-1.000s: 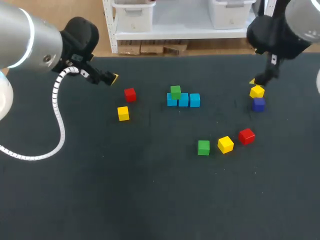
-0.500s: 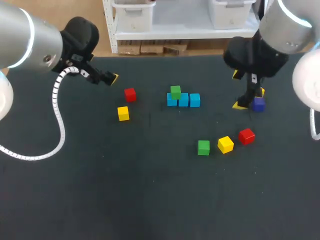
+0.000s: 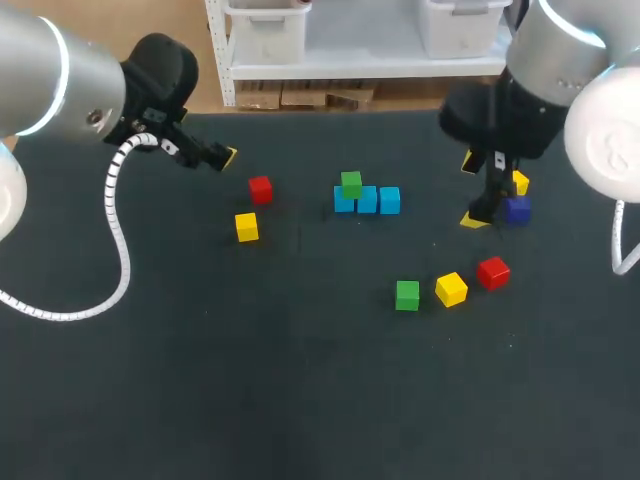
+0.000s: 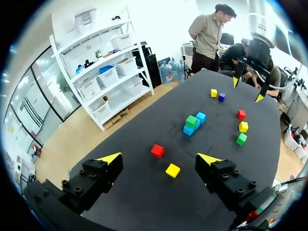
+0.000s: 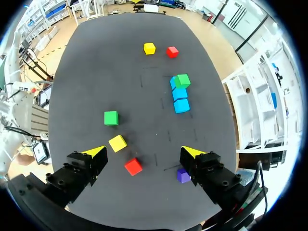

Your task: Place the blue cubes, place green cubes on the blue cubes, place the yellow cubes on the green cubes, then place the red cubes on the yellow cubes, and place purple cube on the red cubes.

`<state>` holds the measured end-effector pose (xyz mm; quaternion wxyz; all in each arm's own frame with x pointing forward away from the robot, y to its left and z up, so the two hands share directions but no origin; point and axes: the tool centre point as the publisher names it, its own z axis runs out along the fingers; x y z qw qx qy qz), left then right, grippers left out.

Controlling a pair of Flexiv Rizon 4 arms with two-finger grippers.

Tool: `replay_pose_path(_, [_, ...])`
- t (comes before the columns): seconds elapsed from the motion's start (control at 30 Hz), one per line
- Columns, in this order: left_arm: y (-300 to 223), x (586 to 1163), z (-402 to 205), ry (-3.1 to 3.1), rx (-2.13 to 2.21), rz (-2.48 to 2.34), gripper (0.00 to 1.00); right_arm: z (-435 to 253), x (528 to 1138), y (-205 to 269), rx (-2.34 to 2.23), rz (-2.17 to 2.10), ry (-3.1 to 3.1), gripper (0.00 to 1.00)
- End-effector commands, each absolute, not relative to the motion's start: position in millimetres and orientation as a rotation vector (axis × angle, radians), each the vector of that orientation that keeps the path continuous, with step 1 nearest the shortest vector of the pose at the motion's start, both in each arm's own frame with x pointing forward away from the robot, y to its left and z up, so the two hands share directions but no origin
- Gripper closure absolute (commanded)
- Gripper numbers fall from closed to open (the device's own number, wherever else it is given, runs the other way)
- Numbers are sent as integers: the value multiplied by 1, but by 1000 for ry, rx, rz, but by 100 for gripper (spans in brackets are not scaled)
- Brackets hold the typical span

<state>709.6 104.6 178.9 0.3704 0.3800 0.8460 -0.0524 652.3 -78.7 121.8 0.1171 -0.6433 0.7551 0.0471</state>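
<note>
Three blue cubes (image 3: 367, 200) stand in a row at mid-table, a green cube (image 3: 351, 184) on the leftmost one. A red cube (image 3: 260, 189) and a yellow cube (image 3: 246, 227) lie left of them. Nearer the front sit a green cube (image 3: 407, 295), a yellow cube (image 3: 451, 289) and a red cube (image 3: 493, 272). At the right, a purple cube (image 3: 517, 209) lies beside another yellow cube (image 3: 520, 182). My right gripper (image 3: 472, 191) hangs open just left of that pair, holding nothing. My left gripper (image 4: 160, 159) is open and empty, high over the far left.
The cubes lie on a dark table mat (image 3: 300, 380). From the right wrist, the purple cube (image 5: 183, 175) lies under one finger, with the red cube (image 5: 133, 166) and yellow cube (image 5: 117, 143) between the tips. The mat's front half holds no cubes.
My right arm has swung left and toward the front, from above the yellow and purple cubes to just left of them. The left arm and all cubes have stayed put.
</note>
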Motion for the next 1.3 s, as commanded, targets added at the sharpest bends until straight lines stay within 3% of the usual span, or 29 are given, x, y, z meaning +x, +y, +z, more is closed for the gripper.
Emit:
replay_pose_path(0.03, [105,710,178,2169,976,-137,0,122,655,-78,-1888,148,2212,0])
replay_pose_path(0.63, [105,710,178,2169,976,-137,0,92,622,-26,-2109,79,2068,0])
replay_pose_path(1.3, [105,710,178,2169,976,-137,0,35,595,-12,-2101,137,2251,0])
